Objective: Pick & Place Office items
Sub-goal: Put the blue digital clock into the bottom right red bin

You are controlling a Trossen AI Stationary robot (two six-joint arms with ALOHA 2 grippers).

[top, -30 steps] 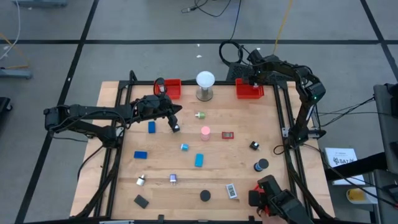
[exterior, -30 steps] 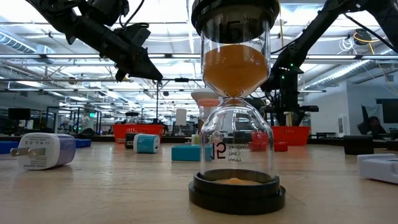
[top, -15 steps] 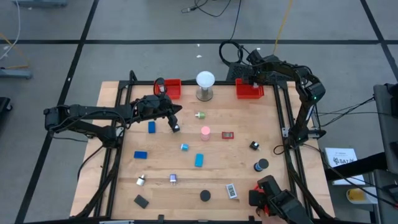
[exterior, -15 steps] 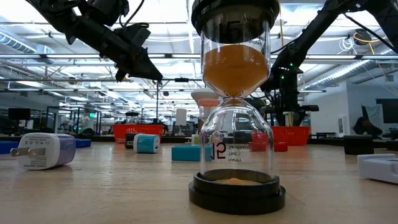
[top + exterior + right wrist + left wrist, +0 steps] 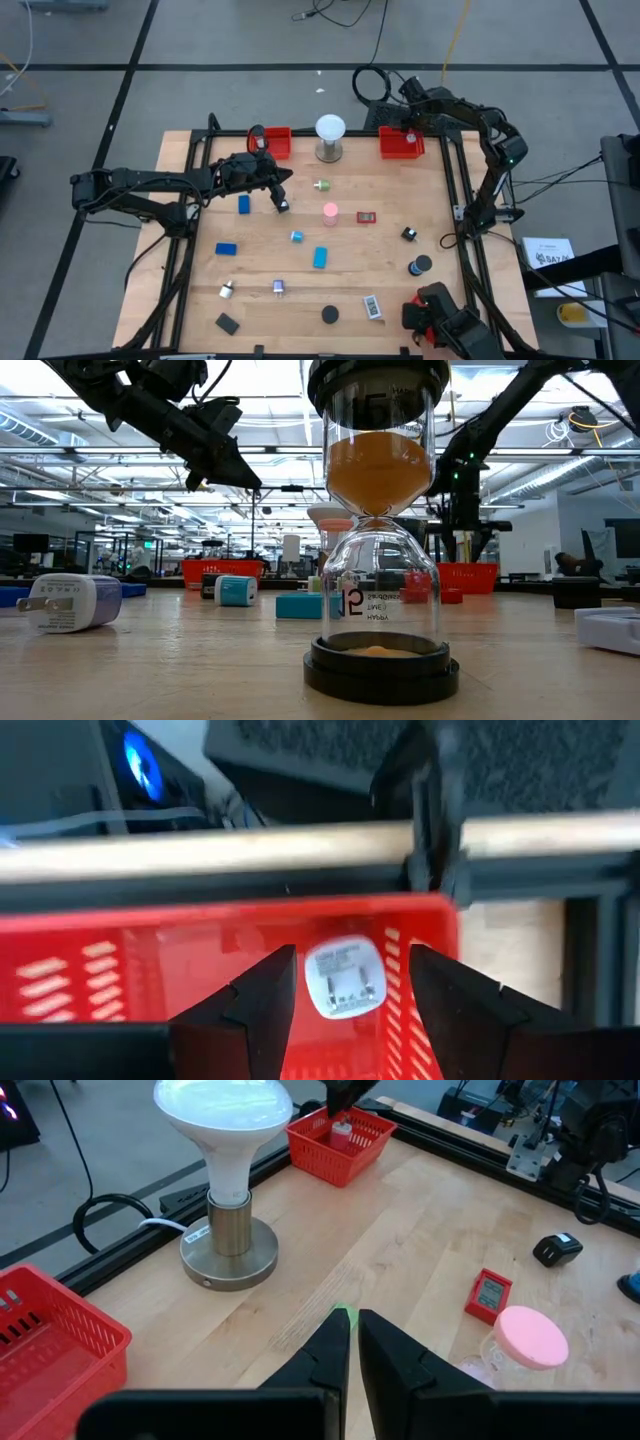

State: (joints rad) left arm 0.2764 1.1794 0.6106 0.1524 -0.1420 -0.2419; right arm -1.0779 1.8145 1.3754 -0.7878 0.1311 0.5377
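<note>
**White plug in the red tray, between my spread fingers**

My left gripper (image 5: 281, 203) hangs over the table in front of the lamp (image 5: 330, 137), jaws pressed together, holding nothing. To the right of the lamp, my right gripper (image 5: 348, 982) sits over the red tray (image 5: 401, 146), jaws spread. The white plug (image 5: 344, 979) lies in that tray, in the gap between my fingers, neither finger touching it.

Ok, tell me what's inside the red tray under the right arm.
A white plug adapter lies in the red tray, seen between the right gripper's open jaws. The tray's near part is in open view, and nothing else can be seen there.
</note>
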